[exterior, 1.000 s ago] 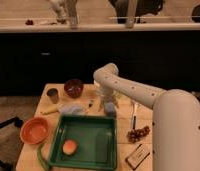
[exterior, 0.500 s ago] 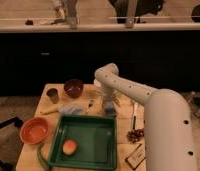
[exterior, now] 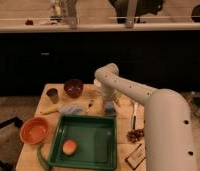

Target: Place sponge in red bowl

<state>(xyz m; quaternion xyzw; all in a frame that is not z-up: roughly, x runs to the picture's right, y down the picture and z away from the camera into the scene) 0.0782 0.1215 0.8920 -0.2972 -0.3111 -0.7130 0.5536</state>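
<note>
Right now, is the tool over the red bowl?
No, the tool hangs just beyond the tray's far edge, well to the right of the red bowl.

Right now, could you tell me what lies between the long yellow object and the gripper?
In the camera view, a crumpled pale blue wad lies between them; the gripper hangs just beyond the green tray.

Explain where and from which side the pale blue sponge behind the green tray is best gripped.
Probably from straight above, pinching across opposite side faces of the sponge. It seems to lie flat and low on the table, with the far rim of the green tray close in front, so a sideways approach looks cramped. The gripper hangs right over it, near the table's middle.
</note>
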